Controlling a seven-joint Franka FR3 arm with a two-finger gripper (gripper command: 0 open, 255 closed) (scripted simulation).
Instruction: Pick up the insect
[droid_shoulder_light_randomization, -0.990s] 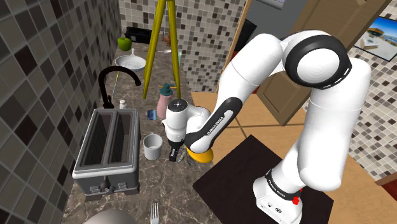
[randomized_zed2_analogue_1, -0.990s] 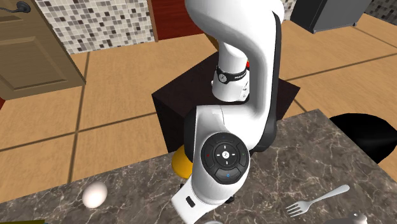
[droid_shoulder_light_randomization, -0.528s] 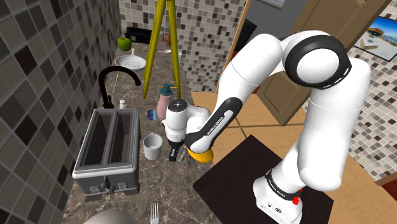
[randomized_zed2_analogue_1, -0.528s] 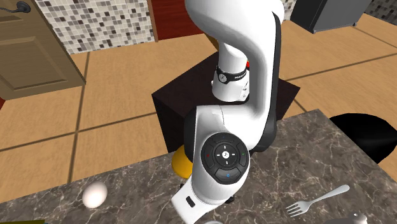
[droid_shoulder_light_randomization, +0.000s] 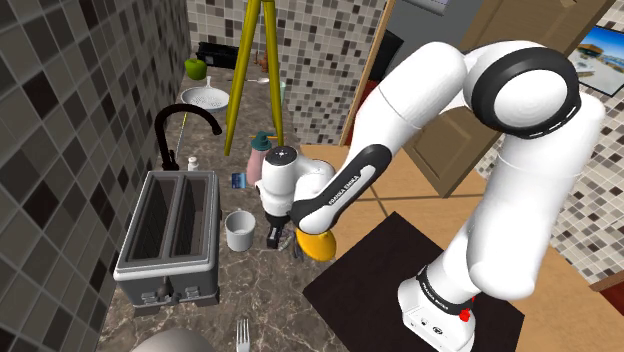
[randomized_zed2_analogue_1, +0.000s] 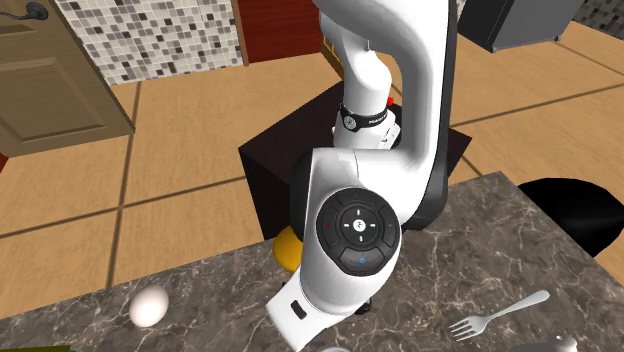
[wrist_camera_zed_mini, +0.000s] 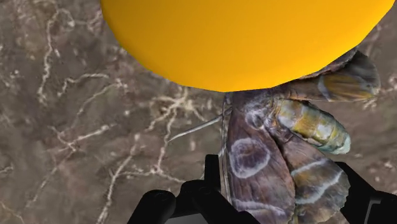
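The insect (wrist_camera_zed_mini: 280, 146) is a brown moth with ringed wings and a striped yellow-green body. It lies between my black fingers, partly tucked under a yellow bowl (wrist_camera_zed_mini: 242, 38). My gripper (wrist_camera_zed_mini: 261, 203) is shut on the insect, low over the marbled counter (wrist_camera_zed_mini: 83, 114). In the shoulder view the gripper (droid_shoulder_light_randomization: 273, 240) points down beside the yellow bowl (droid_shoulder_light_randomization: 318, 243) at the counter's edge. In the second exterior view the white wrist hides the hand, and a bit of the yellow bowl (randomized_zed2_analogue_1: 288, 245) shows behind it.
A white cup (droid_shoulder_light_randomization: 238, 230) and a grey toaster (droid_shoulder_light_randomization: 170, 230) stand close on the shoulder view's left of the gripper. A pink bottle (droid_shoulder_light_randomization: 258, 160) and a black faucet (droid_shoulder_light_randomization: 185, 125) are further back. A fork (randomized_zed2_analogue_1: 495, 315) and an egg (randomized_zed2_analogue_1: 150, 305) lie on the counter.
The arm's elbow and upper links have swung up and to the shoulder view's right, and the hand has risen slightly by the bowl.
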